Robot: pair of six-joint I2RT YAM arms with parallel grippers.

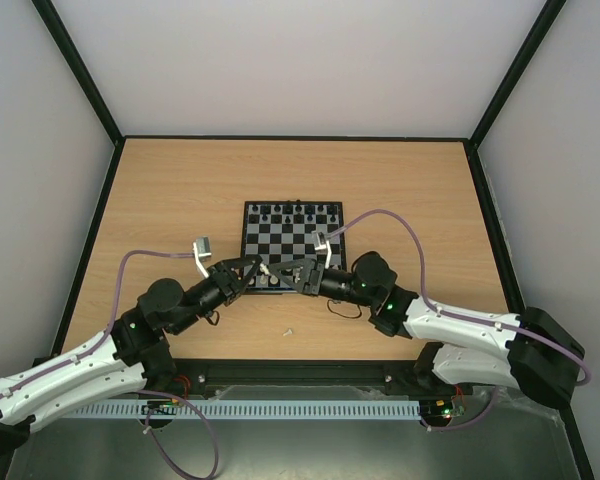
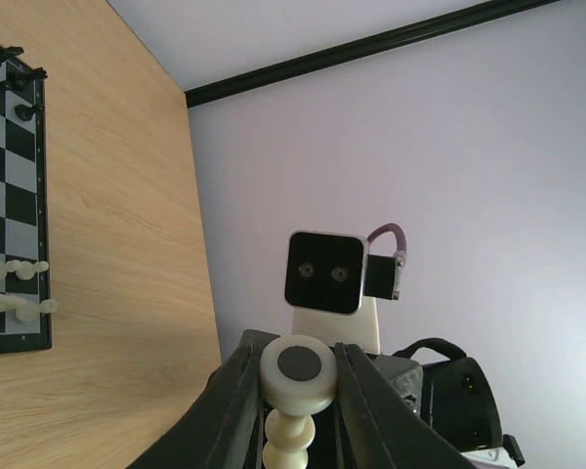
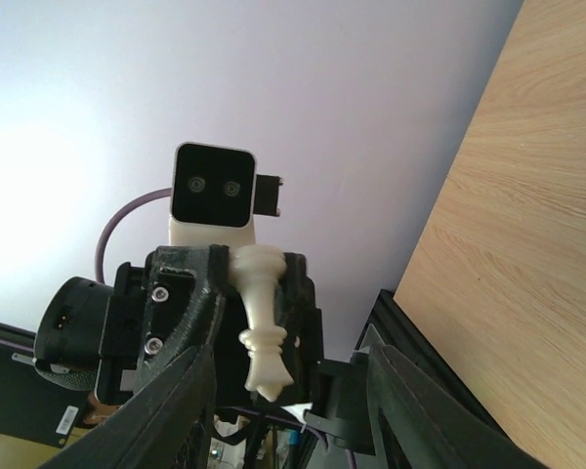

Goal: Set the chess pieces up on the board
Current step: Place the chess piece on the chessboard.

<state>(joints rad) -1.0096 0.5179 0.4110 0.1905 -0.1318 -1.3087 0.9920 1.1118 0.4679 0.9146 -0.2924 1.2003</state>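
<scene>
Overhead view: a small white object (image 1: 288, 330), too small to identify, lies on the wooden surface (image 1: 170, 200) just short of the chessboard (image 1: 293, 232). The left gripper (image 1: 252, 270) and right gripper (image 1: 298, 272) meet tip to tip over the board's near edge. White pieces (image 1: 267, 283) stand in the near rows and black pieces (image 1: 295, 212) in the far rows.

Left wrist view: its fingers (image 2: 236, 401) are clamped on the round base of a tall white chess piece (image 2: 298, 376), held in the air with its dark felt underside showing.

Only the right wrist view shows the whole piece, head pointing between the right fingers (image 3: 166, 410). These stand wide apart and do not touch it.
</scene>
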